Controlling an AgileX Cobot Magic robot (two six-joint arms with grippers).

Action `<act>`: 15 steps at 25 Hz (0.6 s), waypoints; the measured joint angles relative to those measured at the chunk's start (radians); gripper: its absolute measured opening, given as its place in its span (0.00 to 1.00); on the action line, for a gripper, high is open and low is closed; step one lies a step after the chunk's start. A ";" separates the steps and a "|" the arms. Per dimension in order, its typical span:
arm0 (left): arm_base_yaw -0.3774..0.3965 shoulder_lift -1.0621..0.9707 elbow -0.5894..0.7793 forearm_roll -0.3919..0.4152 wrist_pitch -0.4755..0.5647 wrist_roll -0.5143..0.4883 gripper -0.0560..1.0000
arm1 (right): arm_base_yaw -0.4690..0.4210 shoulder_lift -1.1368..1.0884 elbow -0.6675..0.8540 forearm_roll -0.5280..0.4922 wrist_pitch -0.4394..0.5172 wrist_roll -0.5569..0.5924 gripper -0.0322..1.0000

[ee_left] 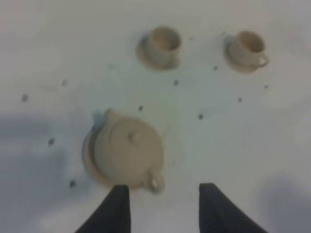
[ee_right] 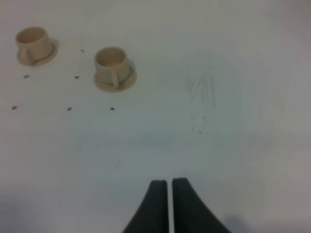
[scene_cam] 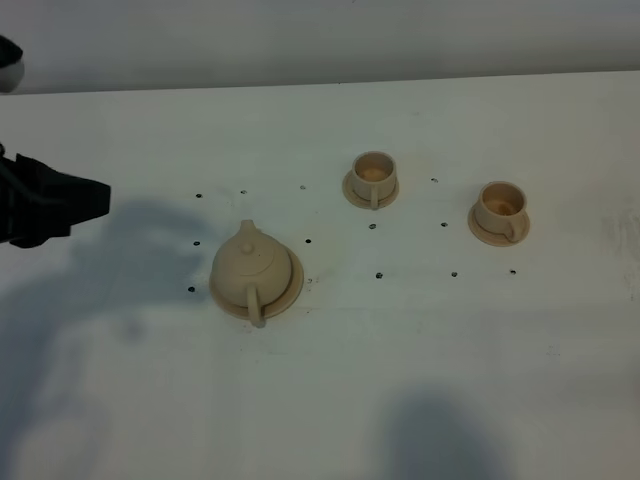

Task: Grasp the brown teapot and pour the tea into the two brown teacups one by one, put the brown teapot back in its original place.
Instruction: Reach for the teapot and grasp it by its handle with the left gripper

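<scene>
The white table [scene_cam: 450, 400] is bright all over, with soft light that seems to come from above. In the high view, a big grey shadow lies on the left part of the table, near the dark left arm [scene_cam: 45, 205]. Another soft shadow sits at the bottom middle. This picture is a bit grainy.

The left wrist view is the blurriest. The brown teapot [ee_left: 129, 150] and the two brown teacups [ee_left: 163, 43] [ee_left: 248, 48] look fuzzy, and the black left fingers [ee_left: 116, 211] have smeared edges. A grey shadow lies beside the teapot.

The right wrist view is a little clearer, with a dim patch around the dark right fingers [ee_right: 155, 206].
</scene>
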 joint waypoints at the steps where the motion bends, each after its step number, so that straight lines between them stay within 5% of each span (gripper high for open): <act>1: 0.000 0.012 -0.006 0.018 0.019 -0.034 0.41 | 0.000 0.000 0.000 0.000 0.000 0.000 0.03; 9: -0.021 0.213 -0.047 0.076 0.059 -0.102 0.35 | 0.000 0.000 0.000 0.000 0.000 0.002 0.03; 15: -0.187 0.352 -0.193 0.217 0.063 -0.220 0.34 | 0.000 0.000 0.000 0.000 0.000 0.002 0.03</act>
